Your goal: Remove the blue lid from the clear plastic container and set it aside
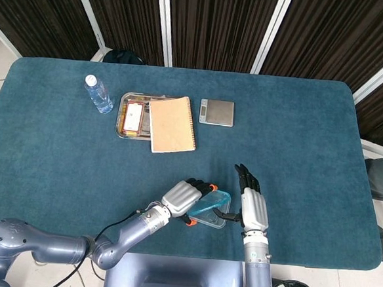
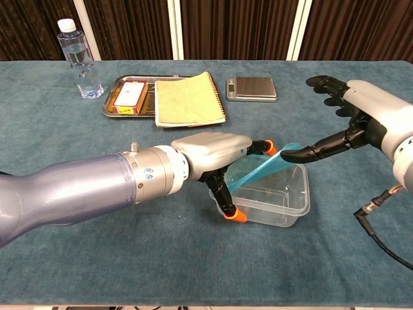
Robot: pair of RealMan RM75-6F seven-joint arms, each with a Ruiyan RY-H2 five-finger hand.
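Both hands over the near bench edge.
Left hand [image 2: 213, 152] reached in from the left, palm down, orange-tipped fingers [image 2: 232, 214] curled around the box. Right hand [image 2: 352, 123] raised, thumb against the tilted lid, other fingers spread apart.

Notebook [image 2: 190, 99] overlaps tray [image 2: 117, 104], between bottle [image 2: 79, 59] and scale [image 2: 251, 88].
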